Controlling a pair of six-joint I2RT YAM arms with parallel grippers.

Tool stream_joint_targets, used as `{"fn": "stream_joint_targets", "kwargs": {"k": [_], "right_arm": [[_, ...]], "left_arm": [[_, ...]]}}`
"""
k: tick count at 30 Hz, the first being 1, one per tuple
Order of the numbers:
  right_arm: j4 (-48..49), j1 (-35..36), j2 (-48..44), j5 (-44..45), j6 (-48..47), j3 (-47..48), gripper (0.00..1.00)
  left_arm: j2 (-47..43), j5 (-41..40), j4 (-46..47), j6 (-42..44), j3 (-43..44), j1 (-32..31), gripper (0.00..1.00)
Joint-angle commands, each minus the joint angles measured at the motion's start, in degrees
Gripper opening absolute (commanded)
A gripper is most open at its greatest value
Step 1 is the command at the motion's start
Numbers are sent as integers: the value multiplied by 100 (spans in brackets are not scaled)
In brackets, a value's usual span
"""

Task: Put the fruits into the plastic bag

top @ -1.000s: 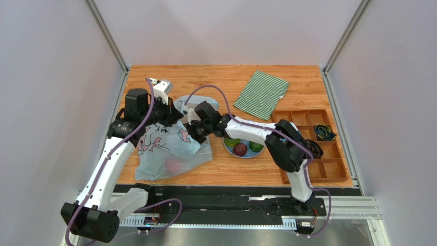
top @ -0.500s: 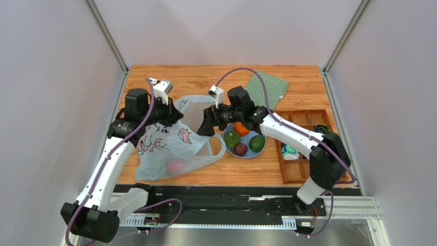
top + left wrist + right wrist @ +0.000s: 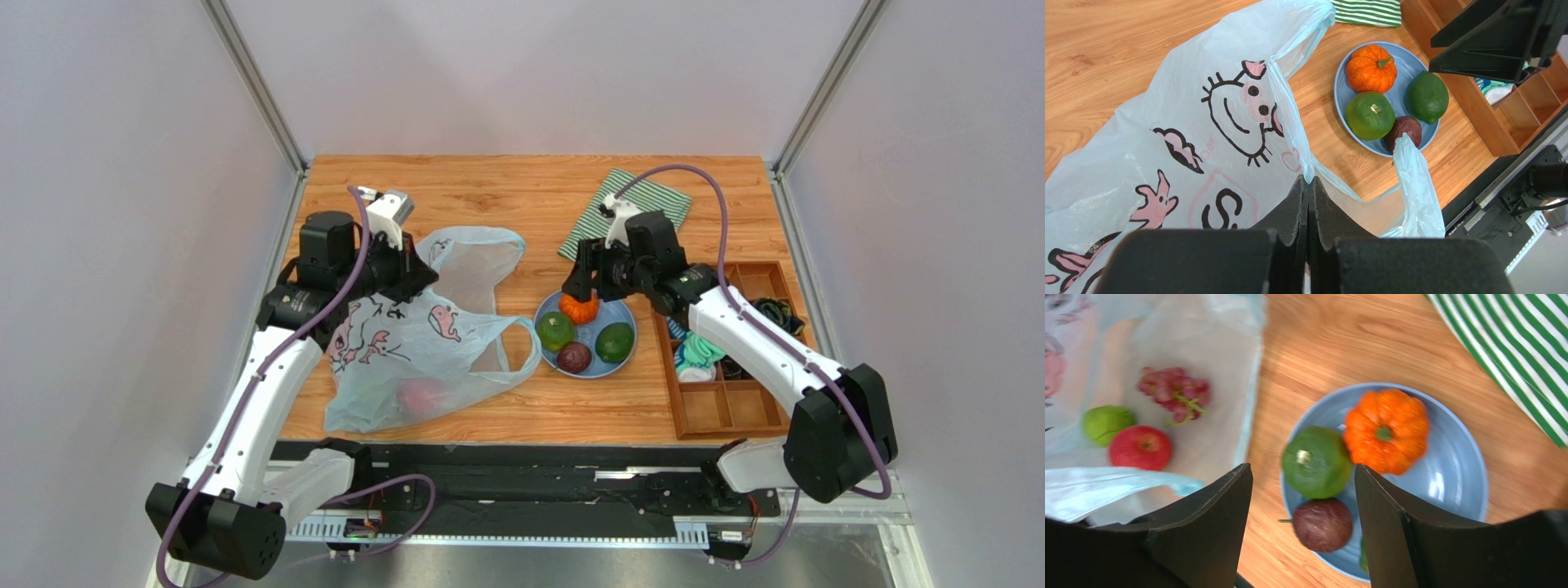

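The plastic bag point(image 3: 417, 349) lies at the left with its mouth toward the blue plate point(image 3: 600, 322). My left gripper point(image 3: 1309, 184) is shut on the bag's rim and holds it up. Inside the bag lie a red apple point(image 3: 1140, 447), a bright green ball point(image 3: 1105, 423) and grapes point(image 3: 1172, 391). On the plate sit an orange fruit point(image 3: 1386, 430), a green one point(image 3: 1316, 461), a dark purple one point(image 3: 1322, 524) and a dark green one point(image 3: 615, 342). My right gripper point(image 3: 1301, 471) hovers open above the plate, empty, over the orange fruit.
A green striped cloth point(image 3: 638, 214) lies behind the plate, partly under my right arm. A wooden compartment tray point(image 3: 736, 380) with small items stands right of the plate. One bag handle point(image 3: 1416, 184) drapes near the plate's left edge.
My right arm has swung from the bag's mouth rightward to above the plate, and its jaws have narrowed somewhat. The left gripper keeps its hold on the bag.
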Motion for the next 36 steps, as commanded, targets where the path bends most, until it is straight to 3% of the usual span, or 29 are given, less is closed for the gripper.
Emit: {"fn": "stream_joint_targets", "kwargs": {"k": [1, 30, 36], "right_arm": [[-342, -8, -17, 1019, 63, -79, 65], [-61, -113, 1583, 1179, -95, 597, 48], [-158, -96, 1671, 1223, -104, 685, 34]], "left_arm": [[19, -17, 89, 22, 141, 30, 0], [72, -70, 37, 57, 167, 30, 0], [72, -70, 28, 57, 176, 30, 0]]}}
